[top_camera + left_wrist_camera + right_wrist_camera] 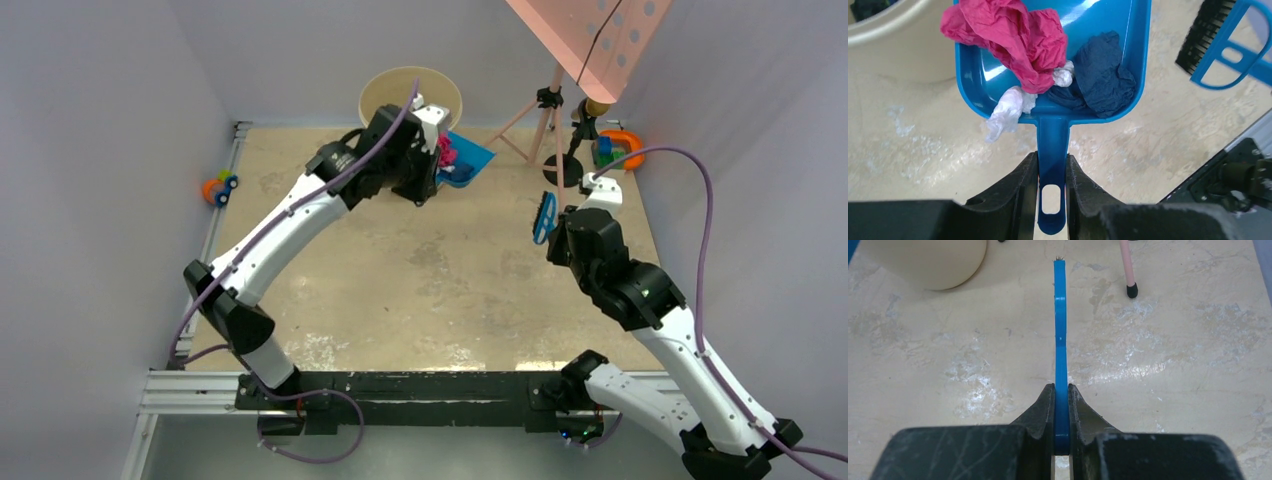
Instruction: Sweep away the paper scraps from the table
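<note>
Between the left gripper's (1052, 192) two black fingers (1015, 192) sits the slotted handle of a blue dustpan (1108, 30), clamped from both sides. Its tray carries the paper scraps (1013, 37): a big crumpled pink wad, a dark blue one beside it, and small white bits, one hanging over the tray's rear lip. Beyond the pan's far left corner stands a round beige bin (903, 45). From above, this arm reaches to the far side of the table (440, 290), the pan held just in front of the bin. Over on the right, the right gripper (1062, 412) is pinched tight on the thin blue handle of a brush (1060, 315), seen edge-on above the mottled surface. That brush's black bristles show near the pan. A pink tripod leg (1127, 265) stands beyond.
</note>
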You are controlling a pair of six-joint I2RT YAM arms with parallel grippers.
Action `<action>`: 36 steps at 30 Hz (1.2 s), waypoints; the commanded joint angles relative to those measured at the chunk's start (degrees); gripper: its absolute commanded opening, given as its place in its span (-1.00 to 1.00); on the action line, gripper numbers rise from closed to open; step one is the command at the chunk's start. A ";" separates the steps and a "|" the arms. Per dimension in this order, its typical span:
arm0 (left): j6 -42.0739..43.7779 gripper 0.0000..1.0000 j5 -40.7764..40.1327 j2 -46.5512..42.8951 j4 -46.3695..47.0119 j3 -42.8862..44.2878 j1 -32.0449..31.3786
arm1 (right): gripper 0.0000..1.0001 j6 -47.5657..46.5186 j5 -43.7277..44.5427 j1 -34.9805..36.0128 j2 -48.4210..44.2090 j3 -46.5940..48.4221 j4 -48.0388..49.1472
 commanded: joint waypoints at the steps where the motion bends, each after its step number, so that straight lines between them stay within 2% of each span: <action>1: -0.41 -1.00 14.74 7.86 -4.78 13.40 5.61 | -1.00 1.23 0.49 -0.06 -1.78 0.18 1.32; 6: -8.17 -1.00 25.38 15.63 -3.35 25.24 13.23 | -1.00 2.05 -0.48 0.02 -2.02 0.18 0.42; 10: -23.96 -1.00 38.75 18.62 7.79 23.29 20.52 | -1.00 2.38 -0.53 -0.06 -1.98 -0.28 0.07; 13: -40.16 -1.00 46.88 18.74 25.47 14.37 24.83 | -1.00 2.56 -1.13 -0.04 -1.90 -0.37 -0.08; 15: -55.21 -1.00 50.44 18.57 42.47 5.63 26.99 | -1.00 2.90 -1.83 -0.03 -2.03 -0.52 0.05; 18: -80.97 -1.00 52.19 21.22 76.18 -4.21 28.61 | -1.00 3.17 -2.46 0.00 -2.38 -1.06 0.42; 20: -89.78 -1.00 51.22 23.45 86.55 -6.08 28.87 | -1.00 3.31 -2.90 -0.02 -2.51 -1.22 0.52; 23: -95.55 -1.00 46.81 22.47 93.29 -11.20 28.89 | -1.00 3.34 -3.04 0.02 -2.37 -1.25 0.47; 26: -97.68 -1.00 44.66 21.03 96.50 -13.07 28.98 | -1.00 3.29 -3.12 0.01 -2.48 -1.36 0.49; 33: -96.45 -1.00 46.17 18.14 95.04 -11.47 28.98 | -1.00 3.07 -4.11 0.00 -2.48 -2.80 1.49; 36: -91.07 -1.00 48.84 15.46 89.96 -10.33 28.96 | -1.00 1.86 -6.08 0.01 -2.48 -3.20 2.55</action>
